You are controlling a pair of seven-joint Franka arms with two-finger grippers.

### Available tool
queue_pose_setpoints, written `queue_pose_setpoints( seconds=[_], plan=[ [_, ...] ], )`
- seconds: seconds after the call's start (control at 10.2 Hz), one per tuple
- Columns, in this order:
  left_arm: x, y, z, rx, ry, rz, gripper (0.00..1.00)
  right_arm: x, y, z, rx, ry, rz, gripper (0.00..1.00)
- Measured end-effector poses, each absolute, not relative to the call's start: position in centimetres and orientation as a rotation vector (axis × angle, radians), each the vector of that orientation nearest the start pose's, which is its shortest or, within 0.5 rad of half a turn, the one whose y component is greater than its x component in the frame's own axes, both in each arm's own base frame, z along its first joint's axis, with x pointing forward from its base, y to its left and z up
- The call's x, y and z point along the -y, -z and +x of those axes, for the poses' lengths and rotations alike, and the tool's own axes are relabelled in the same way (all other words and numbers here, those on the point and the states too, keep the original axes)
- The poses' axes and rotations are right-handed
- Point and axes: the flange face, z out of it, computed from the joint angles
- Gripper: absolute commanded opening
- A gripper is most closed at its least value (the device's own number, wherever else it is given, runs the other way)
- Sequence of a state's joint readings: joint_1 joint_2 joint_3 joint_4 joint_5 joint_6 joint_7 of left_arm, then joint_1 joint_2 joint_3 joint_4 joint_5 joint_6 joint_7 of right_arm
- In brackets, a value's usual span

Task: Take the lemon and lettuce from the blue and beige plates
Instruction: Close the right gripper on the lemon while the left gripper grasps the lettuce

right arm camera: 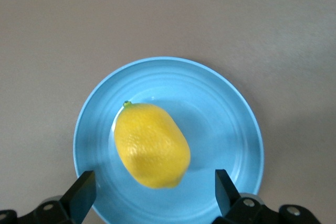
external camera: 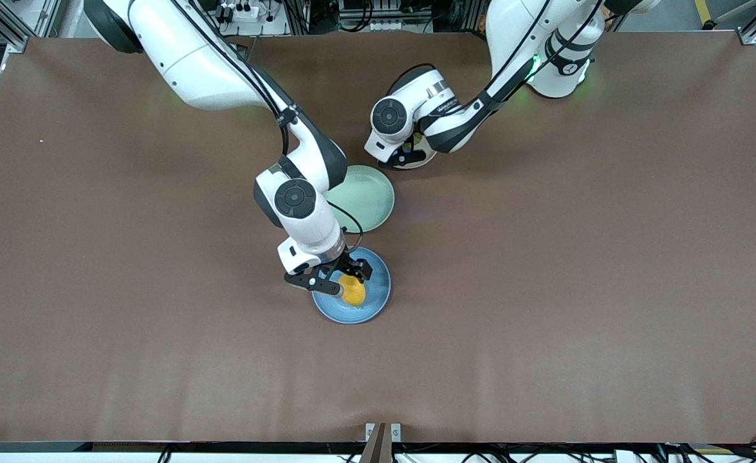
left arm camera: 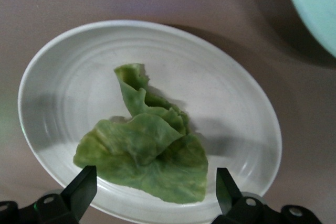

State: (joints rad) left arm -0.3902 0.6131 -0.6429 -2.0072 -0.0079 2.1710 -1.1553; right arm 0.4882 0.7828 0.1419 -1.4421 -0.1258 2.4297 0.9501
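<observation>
A: Nearest the front camera we find the blue plate (external camera: 371,302), round and glossy with faint concentric rings, on the brown matte surface (external camera: 545,289). The lemon (external camera: 353,290) lies in it, off centre toward the left arm's end of the surface.

B: And its long axis? In the right wrist view we read the lemon (right arm camera: 151,145) as running from about eleven o'clock to five o'clock, the small green stem nub at the eleven o'clock end. The skin is dimpled and bright yellow.

A: Agreed. The right end effector (external camera: 332,278) hangs over that plate, fingers (right arm camera: 79,194) spread apart with the lemon between them, not touching it.

B: Farther from the camera sits a pale green plate (external camera: 368,196), smooth and shallow.

A: Farthest, the beige plate (left arm camera: 63,87), oval-looking and ridged, carries the lettuce (left arm camera: 149,148), a crumpled, folded leaf with a wavy edge, one flap standing up toward twelve o'clock.

B: The left end effector (external camera: 407,154) hovers over it, fingers (left arm camera: 81,189) parted, clear of the leaf.
</observation>
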Motion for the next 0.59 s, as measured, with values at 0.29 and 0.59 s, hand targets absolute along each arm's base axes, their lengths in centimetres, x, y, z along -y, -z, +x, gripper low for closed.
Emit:
queue_pose_setpoints(
  seconds=[0.29, 0.59],
  plan=[
    [48.6, -17.0, 28.7, 0.232, -0.737, -2.909, 1.00, -42.4, -22.9, 62.3, -0.377, 0.284, -2.960, 1.00],
    [48.4, -16.0, 28.6, 0.226, -0.749, -2.896, 0.20, -42.2, -22.2, 63.5, -0.345, 0.357, -2.959, 1.00]
  ],
)
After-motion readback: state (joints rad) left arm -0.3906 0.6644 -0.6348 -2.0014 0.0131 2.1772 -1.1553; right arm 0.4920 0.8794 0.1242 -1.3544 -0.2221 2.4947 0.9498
